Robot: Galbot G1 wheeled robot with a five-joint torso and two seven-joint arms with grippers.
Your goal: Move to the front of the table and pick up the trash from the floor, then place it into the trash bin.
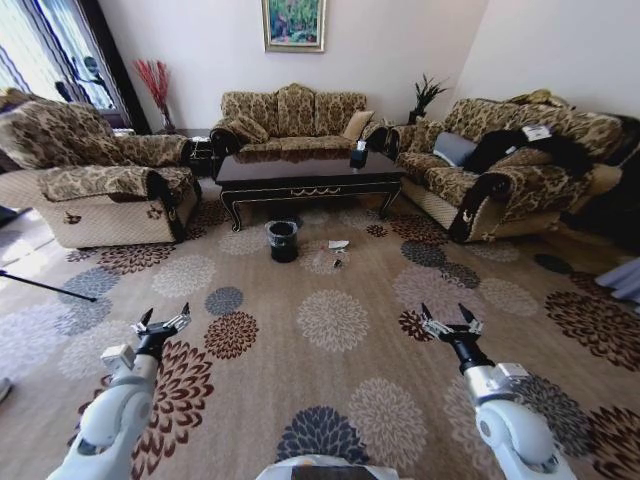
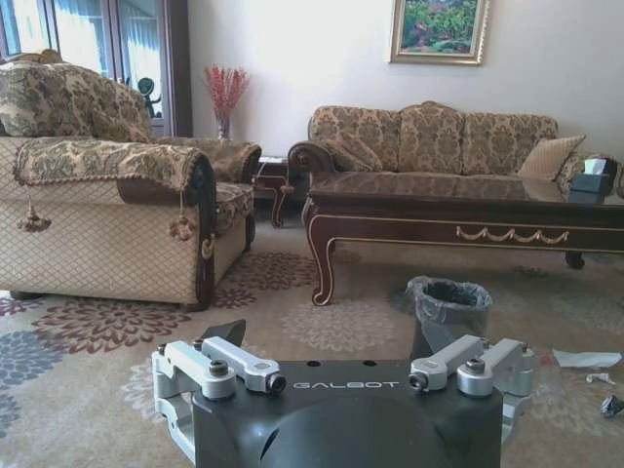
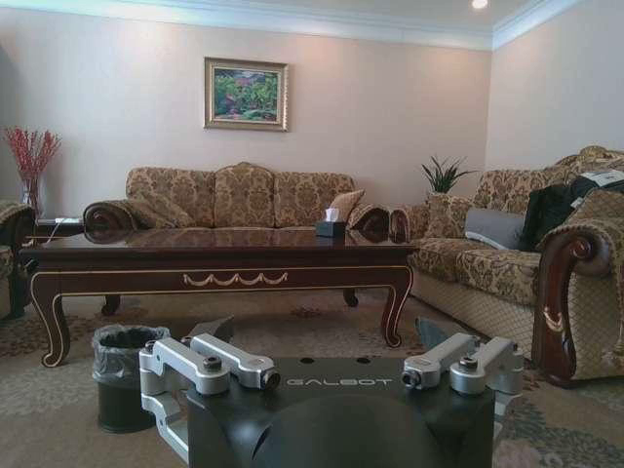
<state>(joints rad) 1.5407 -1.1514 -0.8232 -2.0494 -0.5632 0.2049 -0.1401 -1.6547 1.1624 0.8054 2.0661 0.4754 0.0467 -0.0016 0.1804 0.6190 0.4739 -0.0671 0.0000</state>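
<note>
The dark glossy table [image 1: 310, 170] stands across the room before the middle sofa. On the patterned carpet floor [image 1: 332, 320] in front of it sits the black lined trash bin [image 1: 282, 241]. The trash lies just right of the bin: a white paper piece [image 1: 338, 244] and small dark scraps [image 1: 338, 263]. My left gripper [image 1: 163, 322] and right gripper [image 1: 450, 320] hover open and empty over the near carpet, well short of the trash. In the left wrist view, the bin [image 2: 448, 307], paper [image 2: 585, 359] and a dark scrap [image 2: 612, 405] lie beyond my open left gripper [image 2: 327, 336]. The right wrist view shows the bin [image 3: 122, 370] and table [image 3: 219, 253].
An armchair [image 1: 100, 185] flanks the table on the left, a sofa [image 1: 500, 170] on the right and another sofa [image 1: 290, 118] behind. A tissue box [image 1: 358, 155] sits on the table. A thin dark rod [image 1: 45, 287] lies at the left. Open carpet stretches between me and the bin.
</note>
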